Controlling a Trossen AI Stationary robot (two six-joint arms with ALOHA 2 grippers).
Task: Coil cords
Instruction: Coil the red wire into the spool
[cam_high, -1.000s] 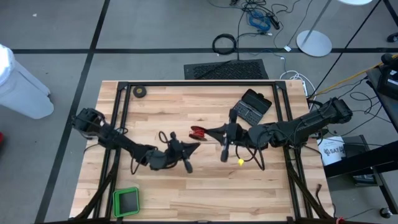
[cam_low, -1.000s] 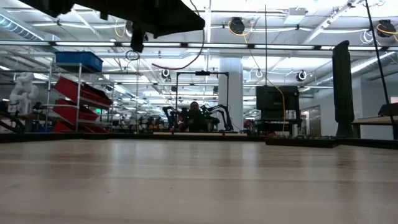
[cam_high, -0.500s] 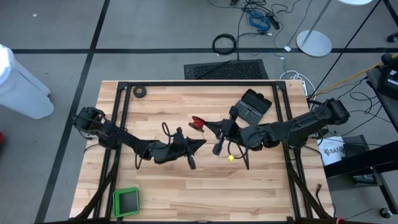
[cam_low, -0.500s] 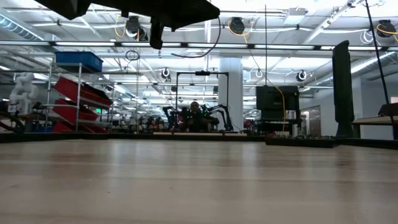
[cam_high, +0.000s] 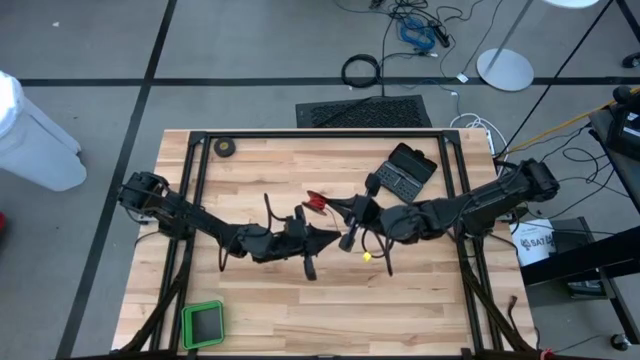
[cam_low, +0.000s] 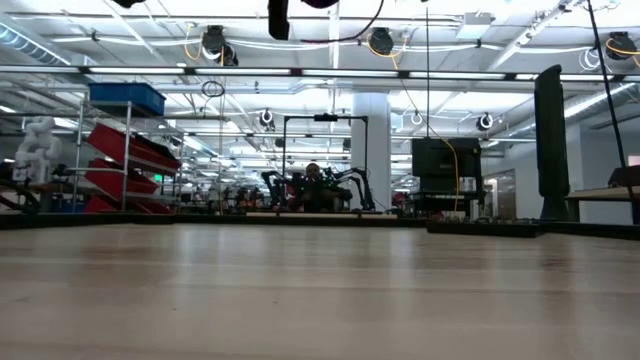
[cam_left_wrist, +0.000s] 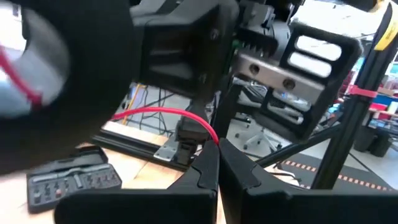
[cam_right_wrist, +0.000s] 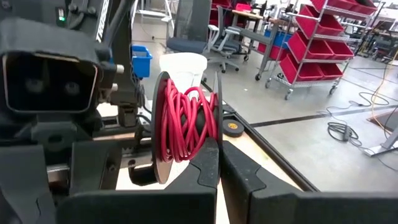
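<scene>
OK, I see right gripper (cam_right_wrist: 217, 163) pinching the flat round black reel (cam_right_wrist: 186, 127), glossy red wire (cam_left_wrist: 166, 116) wound on it, held above table centre. Left gripper (cam_left_wrist: 217, 163) at its 7 o'clock, fingers pressed together on the thin wire.

The table (cam_high: 320, 300) is pale wood, laid in planks with visible grain and a matt finish, framed in dark matt metal bars (cam_high: 320, 133). Both arms look like matt black plastic and metal; the right tool (cam_right_wrist: 216, 163) has smooth dark fingers. The red wire (cam_right_wrist: 184, 122) has a smooth, slightly glossy plastic coat, wound on a thin black plastic reel (cam_right_wrist: 159, 155). By the table's near left corner sits a glossy green plastic tray (cam_high: 203, 322).
</scene>
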